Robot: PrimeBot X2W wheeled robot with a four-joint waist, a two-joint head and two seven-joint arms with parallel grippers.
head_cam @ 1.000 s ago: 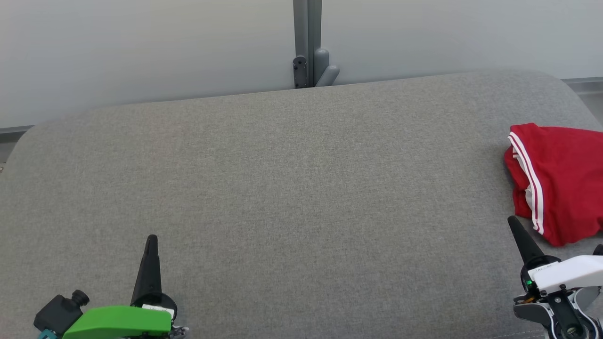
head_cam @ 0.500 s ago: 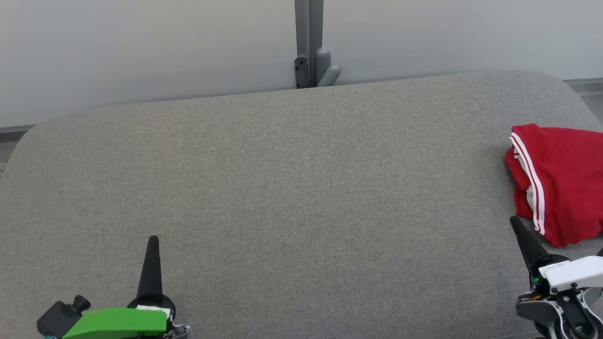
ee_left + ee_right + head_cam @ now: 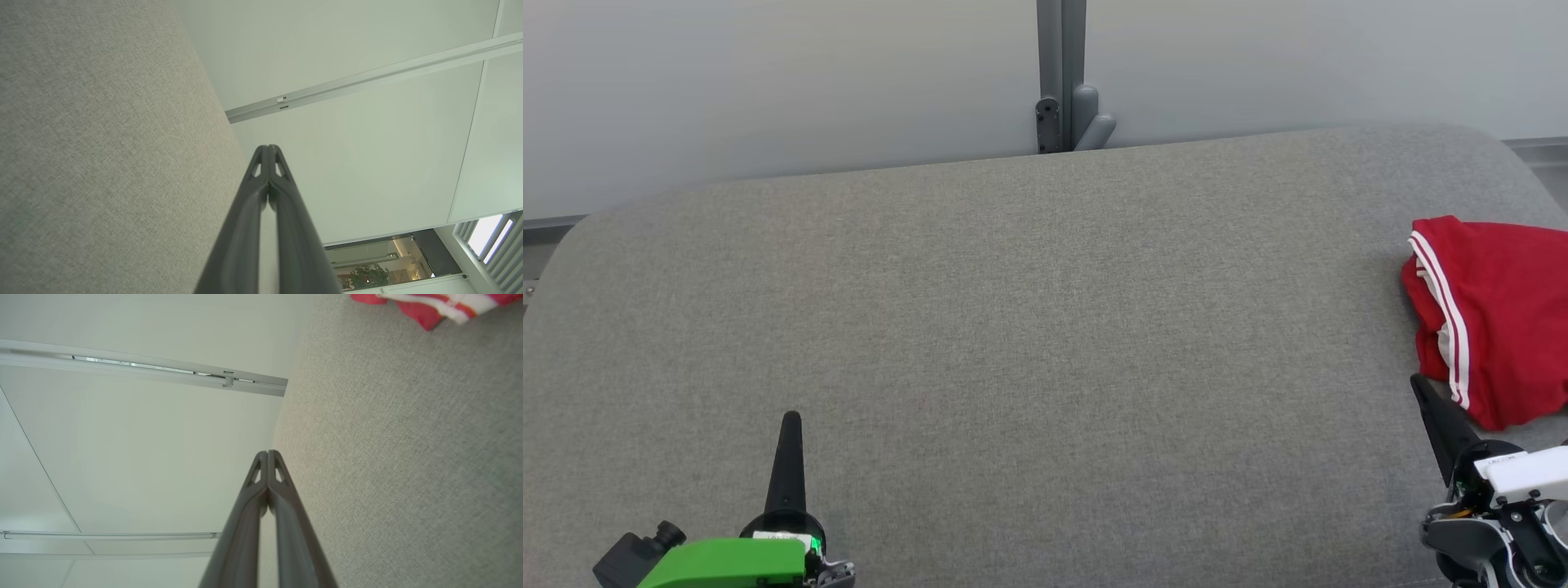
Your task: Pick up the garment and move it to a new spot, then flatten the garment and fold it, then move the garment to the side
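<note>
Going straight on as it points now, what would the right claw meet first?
Probably nothing close: the right claw points over the grey fabric cushion, left of the red white-striped garment, toward the pale wall.

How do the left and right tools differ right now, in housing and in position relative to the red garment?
The left tool has a green housing; the right tool a white housing. The left tool lies far across the grey fabric surface from the red white-striped garment; the right tool points close beside it, not touching. Both are shut and empty.
</note>
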